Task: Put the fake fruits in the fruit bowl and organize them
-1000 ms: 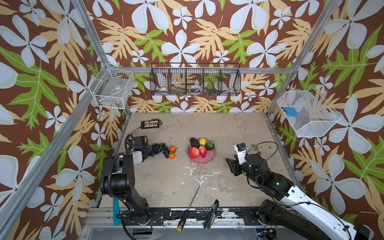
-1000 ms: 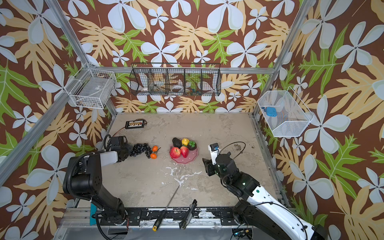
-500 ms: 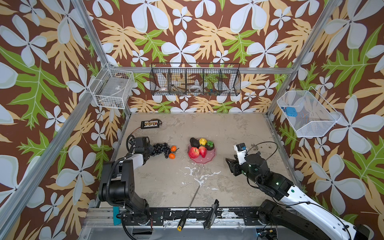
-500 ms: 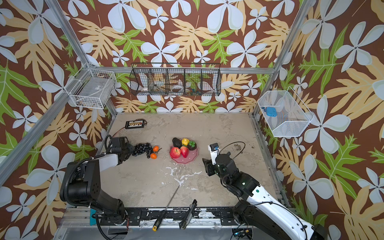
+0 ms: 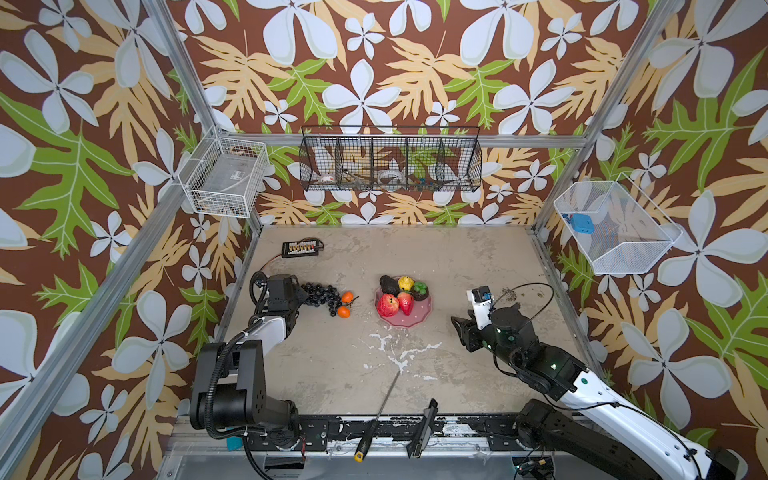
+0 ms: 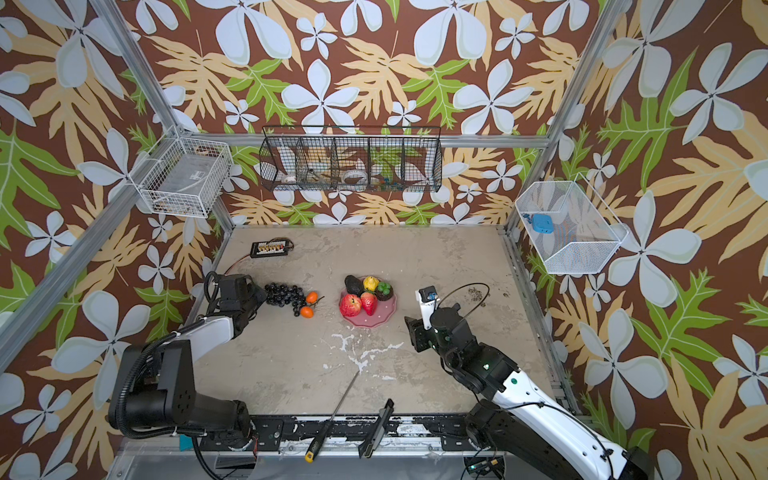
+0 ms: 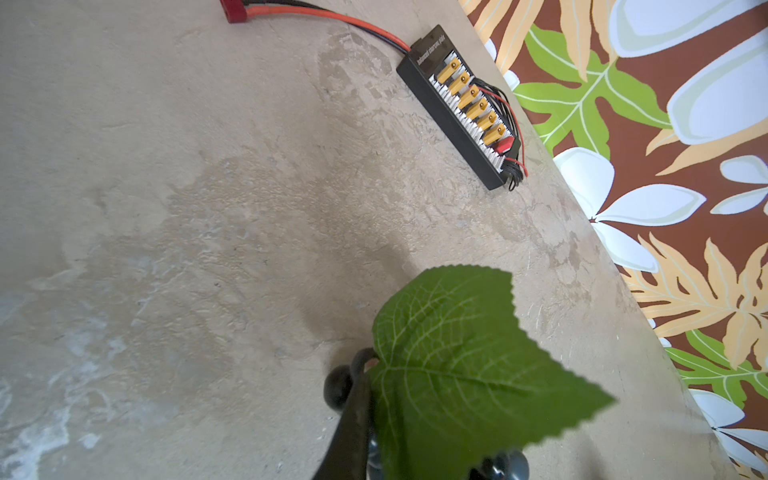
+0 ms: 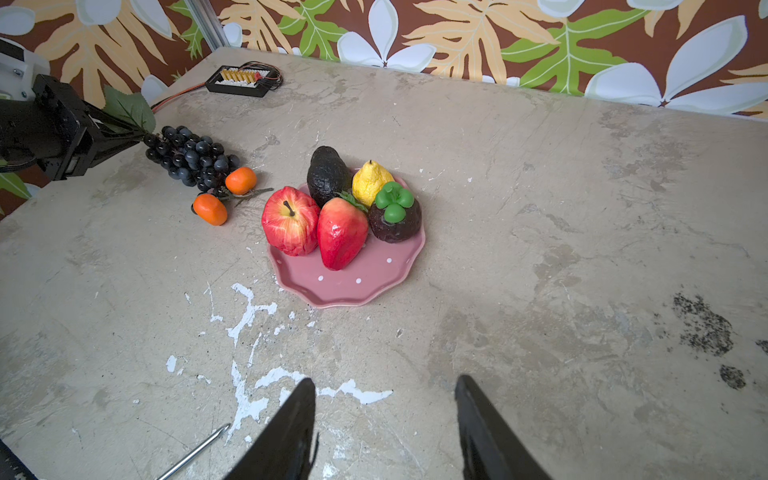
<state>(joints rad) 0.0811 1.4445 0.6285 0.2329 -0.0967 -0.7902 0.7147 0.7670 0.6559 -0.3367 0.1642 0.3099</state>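
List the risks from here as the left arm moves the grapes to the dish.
1. The left gripper pinches only the stem end of the grape bunch, by its leaf; the long bunch may swing or slip when lifted.
2. The oranges lie right at the bunch's tip; they may get dragged or rolled away.
3. The fruit bowl has bare room only on the robot's side; the bunch may overhang or nudge the apple out.

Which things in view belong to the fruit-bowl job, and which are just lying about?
Job: fruit bowl, apple, strawberry, lemon, avocado, brown-green piece, grape bunch, two oranges.

Lying about: connector board, screwdriver, black tool, wire baskets.
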